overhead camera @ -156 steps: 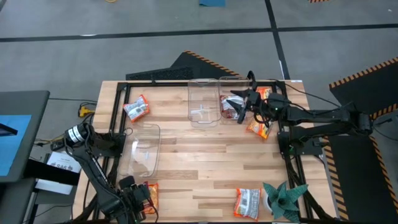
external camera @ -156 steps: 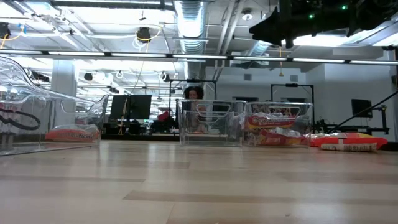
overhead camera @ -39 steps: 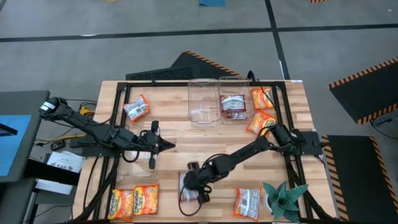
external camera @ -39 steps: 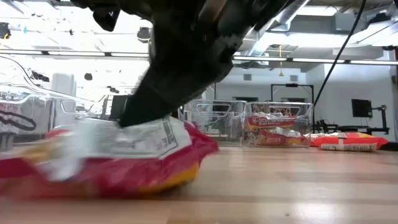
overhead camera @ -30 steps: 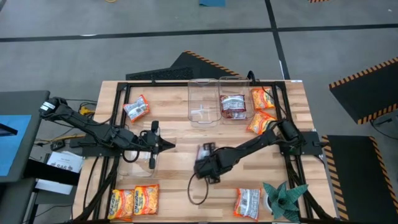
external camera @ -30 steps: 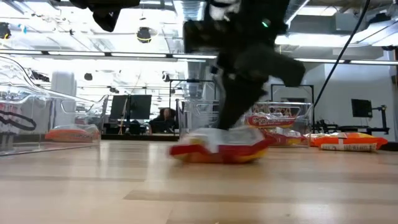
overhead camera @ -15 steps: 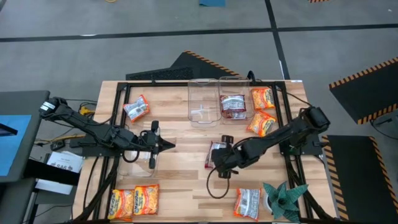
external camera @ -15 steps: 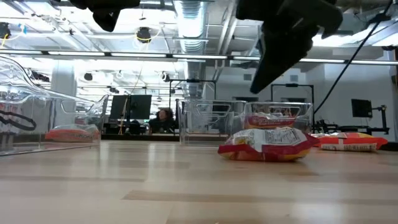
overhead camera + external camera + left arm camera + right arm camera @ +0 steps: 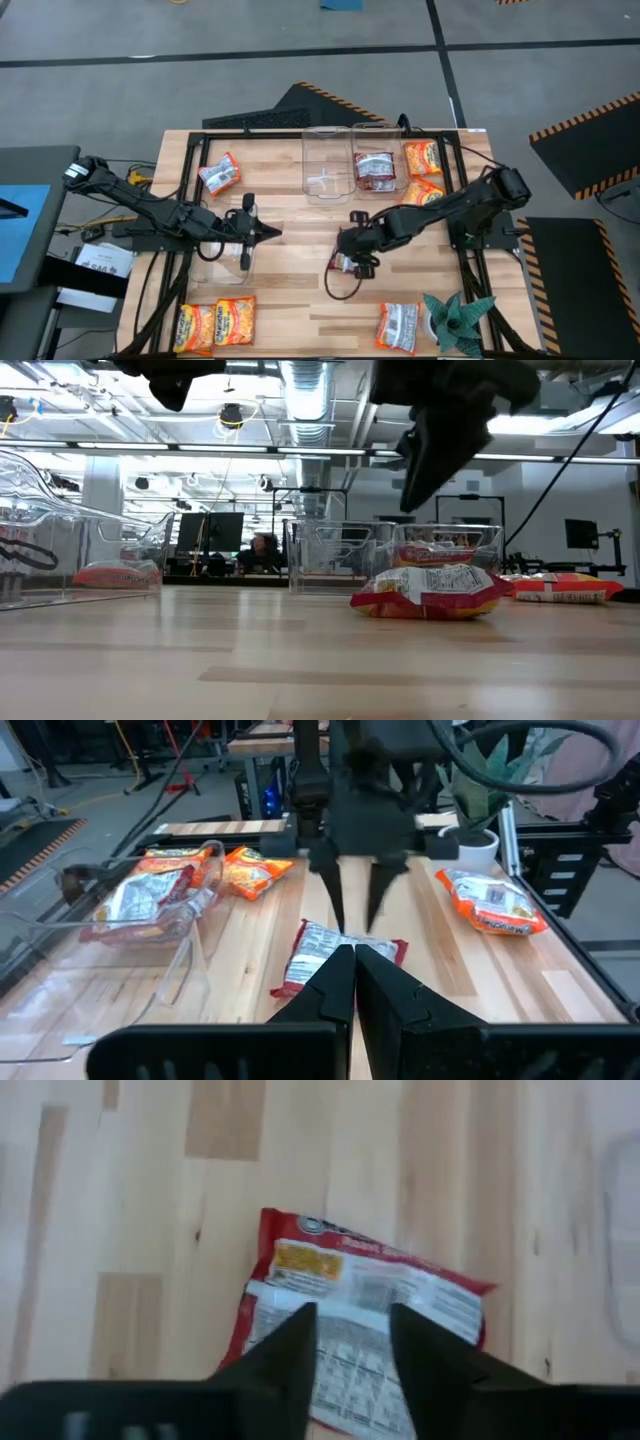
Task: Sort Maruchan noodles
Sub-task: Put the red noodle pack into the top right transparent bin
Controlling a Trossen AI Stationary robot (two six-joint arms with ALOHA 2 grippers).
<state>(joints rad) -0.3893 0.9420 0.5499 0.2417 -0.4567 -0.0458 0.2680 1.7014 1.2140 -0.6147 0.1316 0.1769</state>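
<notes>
Right now my right jaws [image 9: 352,250] hang just above a red-and-white packet [image 9: 360,1308] lying flat on the bare wood near the middle of the worktop [image 9: 290,290], fingers [image 9: 285,1350] spread apart and holding nothing, the packet showing between them from the wrist. Low down, that packet [image 9: 428,592] sits clear of me, with daylight under my tips. My left jaws [image 9: 268,235] sit closed and empty at mid-worktop, left of the packet, pointing toward it beside a clear bin [image 9: 225,245]. Two more bins stand at the far edge: one [image 9: 327,165] bare, one [image 9: 378,165] with two red-white packets inside. Two orange packets [image 9: 420,180] lie right of those bins, another [image 9: 218,175] far left, an orange pair [image 9: 215,322] near left, and a white one [image 9: 398,325] near right beside the teal plant [image 9: 458,318].
</notes>
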